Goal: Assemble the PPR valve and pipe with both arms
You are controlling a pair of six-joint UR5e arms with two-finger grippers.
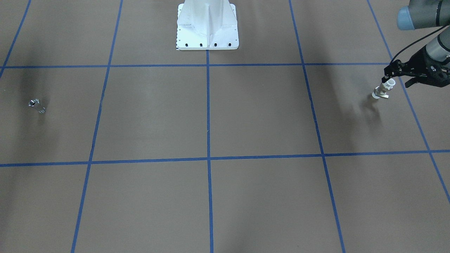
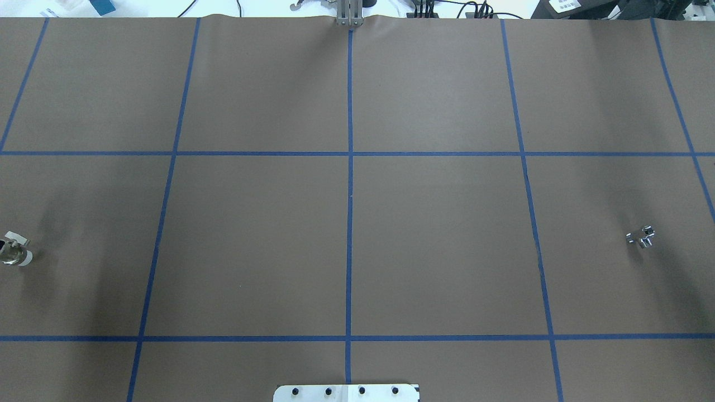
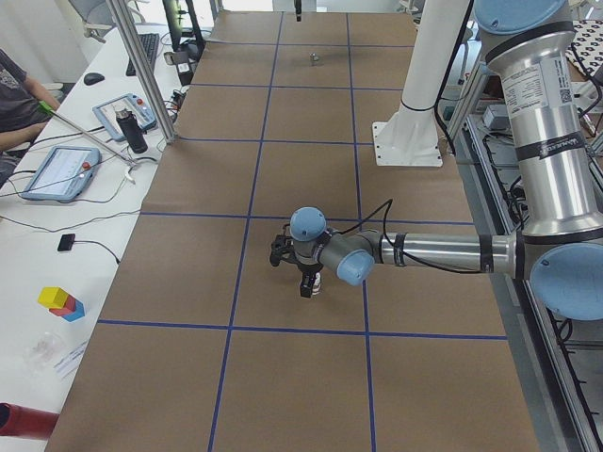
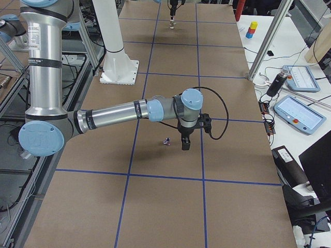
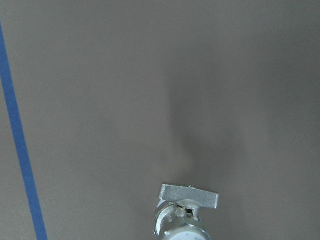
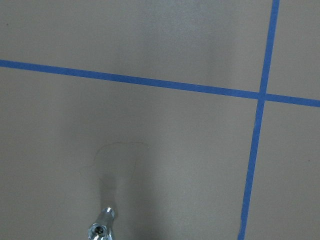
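Note:
The PPR valve [image 1: 382, 90] has white ring ends, a metal middle and a flat side handle. It is upright-tilted at the far left end of the table, also at the overhead view's left edge [image 2: 15, 252] and at the bottom of the left wrist view [image 5: 184, 215]. My left gripper [image 1: 396, 80] is right at its top end, fingers apart on either side, and looks open. The shiny all-metal pipe [image 1: 37, 105] lies on the table's right side [image 2: 641, 237]. My right gripper [image 4: 185, 144] hangs beside the pipe [image 4: 166, 140], apart from it. It is open.
The white robot base [image 1: 207, 28] stands at the table's middle back edge. Blue tape lines [image 2: 349, 195] grid the brown table cover. Tablets [image 3: 57, 171], a bottle [image 3: 135, 132] and a metal post [image 3: 141, 71] line the operators' side, where a person sits [image 3: 14, 94].

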